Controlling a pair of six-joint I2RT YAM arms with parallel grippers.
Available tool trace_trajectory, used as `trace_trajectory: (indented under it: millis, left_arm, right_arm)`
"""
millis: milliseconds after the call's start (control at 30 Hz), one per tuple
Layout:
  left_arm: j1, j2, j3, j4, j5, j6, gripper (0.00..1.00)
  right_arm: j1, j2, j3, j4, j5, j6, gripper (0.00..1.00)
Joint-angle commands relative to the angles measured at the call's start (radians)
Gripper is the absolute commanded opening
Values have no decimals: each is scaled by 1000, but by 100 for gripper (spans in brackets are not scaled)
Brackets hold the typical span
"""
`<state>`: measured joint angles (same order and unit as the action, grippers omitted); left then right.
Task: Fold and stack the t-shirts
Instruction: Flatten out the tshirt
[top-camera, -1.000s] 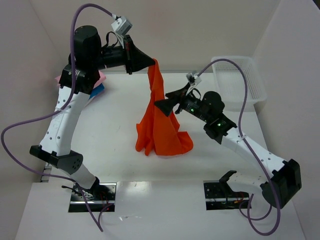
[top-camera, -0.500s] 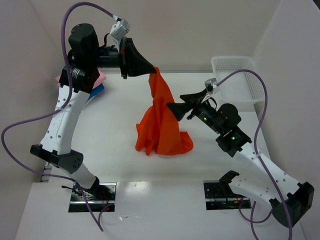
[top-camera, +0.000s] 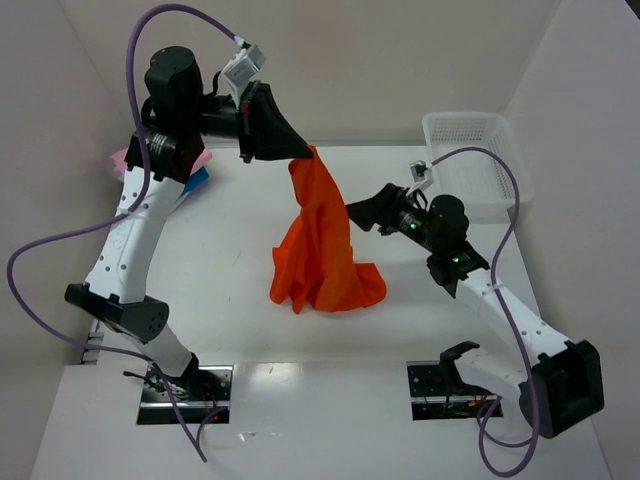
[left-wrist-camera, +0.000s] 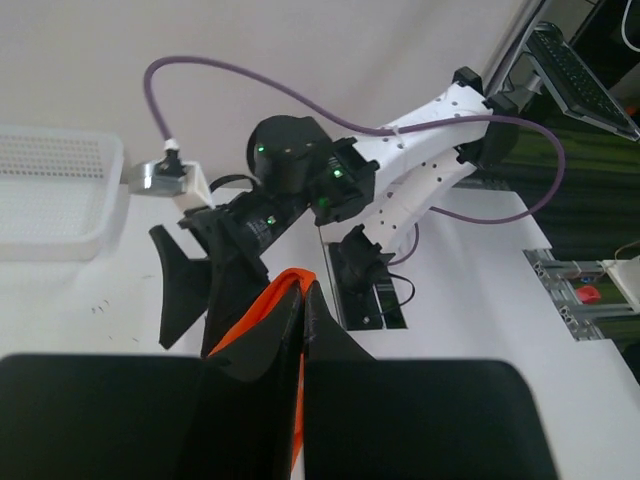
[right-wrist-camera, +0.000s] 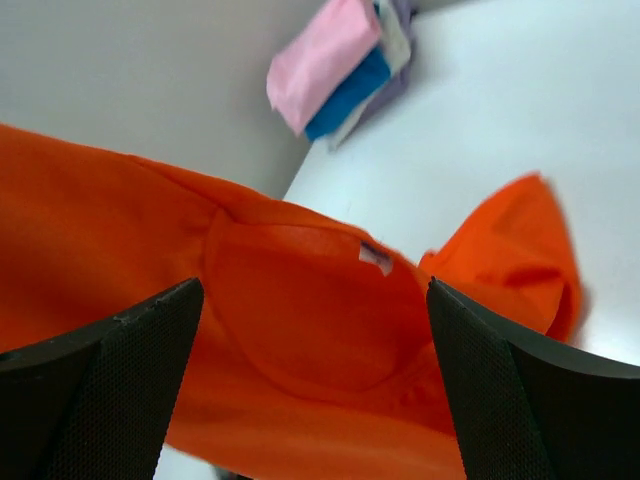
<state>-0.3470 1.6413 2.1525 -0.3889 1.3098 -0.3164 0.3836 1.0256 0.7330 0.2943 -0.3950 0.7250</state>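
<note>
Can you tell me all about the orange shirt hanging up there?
The orange t-shirt is soft, plain bright cloth. The left claw pinches its top, shut tight, so it hangs down crumpled, its bottom heaped on the white table. Its round neck hole with a small tag shows in the right wrist view. The right claw is open close beside it.

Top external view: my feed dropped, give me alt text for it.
The left arm's jaws, shut, hold an orange t-shirt up by one end, its lower part heaped on the white table. The right arm's jaws stand open close beside the hanging cloth. A pink shirt and a blue one lie far left, a white basket far right.
</note>
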Motion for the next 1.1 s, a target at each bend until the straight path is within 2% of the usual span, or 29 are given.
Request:
trace_trajectory:
  millis: [0,133,200,300,433,567,867,1067]
  left_arm:
    - [17,-40,-10,38,72,25,0]
    - [17,-63,-31,38,84,25,0]
    - [17,-63,-46,47,94,34,0]
    - [17,-72,-71,47,104,34,0]
    - [17,-72,-80,47,129,34,0]
    - [17,-72,-80,67,129,34,0]
    - [26,-14,-37,67,109,16,0]
    - [26,6,-26,67,109,16,0]
  right_arm:
    - [-2,15,36,101,-125,117,97]
    - [-2,-30,49,109,-108,151,99]
    - [-2,22,59,159,-177,201,99]
    - [33,70,48,227,-191,263,99]
    - [147,79,48,215,-64,263,99]
    - [214,102,19,215,-27,326,99]
    - [362,-68,-67,166,131,358,99]
    - [429,14,-72,186,188,334,99]
